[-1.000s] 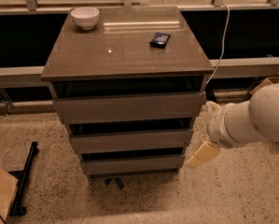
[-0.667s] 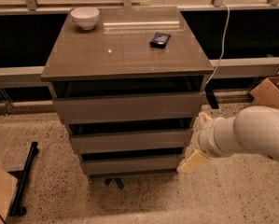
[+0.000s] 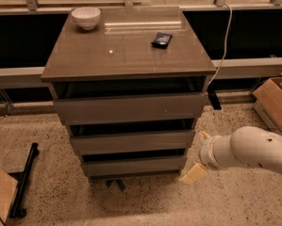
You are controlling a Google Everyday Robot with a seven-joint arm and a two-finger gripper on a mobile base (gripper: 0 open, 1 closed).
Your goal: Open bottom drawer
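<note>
Bottom drawer (image 3: 133, 166): glossy grey-brown front; cream fingers (image 3: 194, 173) spread beside.

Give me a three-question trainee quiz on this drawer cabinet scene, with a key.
1. True or false: the gripper hangs level with the top drawer.
2. What stands at the rear left of the cabinet top? A) white bowl B) mug C) bottle
3. How many drawer fronts does the cabinet show?
Key: 1 false, it is low down, beside the right end of the bottom drawer; 2 A; 3 three.
</note>
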